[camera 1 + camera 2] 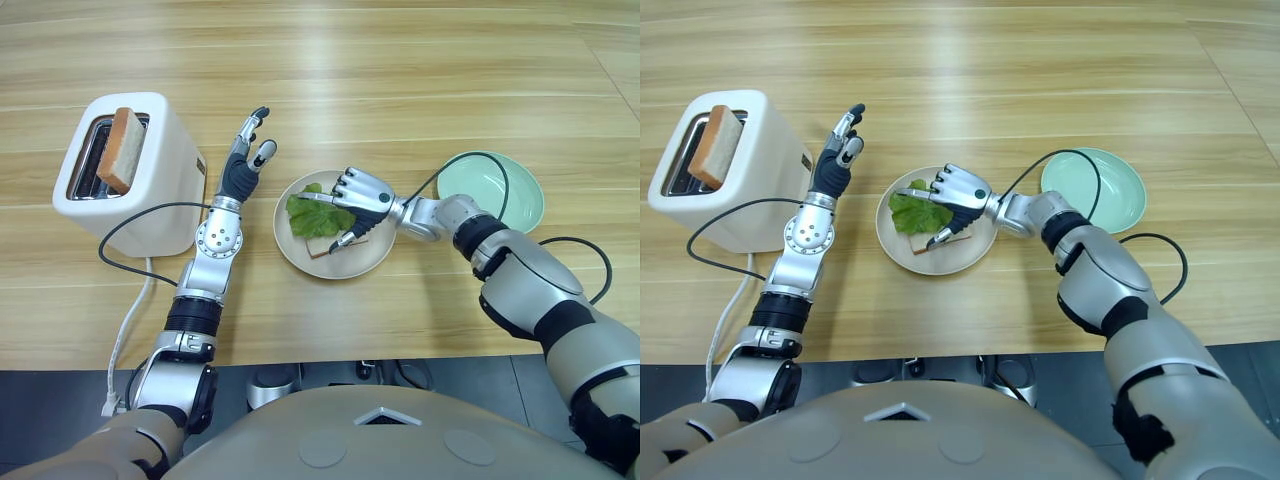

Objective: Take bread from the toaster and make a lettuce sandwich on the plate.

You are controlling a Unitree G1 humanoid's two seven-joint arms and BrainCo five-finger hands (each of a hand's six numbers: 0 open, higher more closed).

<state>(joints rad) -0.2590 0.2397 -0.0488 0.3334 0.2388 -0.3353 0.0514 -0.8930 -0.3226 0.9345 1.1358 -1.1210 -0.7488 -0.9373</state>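
Observation:
A white toaster (150,190) stands at the left with one slice of bread (122,150) sticking up from its slot. On the beige plate (372,262) lies another bread slice (322,245) with a green lettuce leaf (318,215) on top. My right hand (362,205) hovers over the plate, fingers curled loosely, the index finger reaching across the lettuce. I cannot tell whether it grips the leaf. Between toaster and plate, my left hand (247,158) stands with fingers extended upward, holding nothing.
A pale green bowl (515,190) sits right of the plate. A black cable (470,160) loops over it. The toaster's white cord (125,340) runs to the table's front edge. Bare wooden table (400,70) lies beyond.

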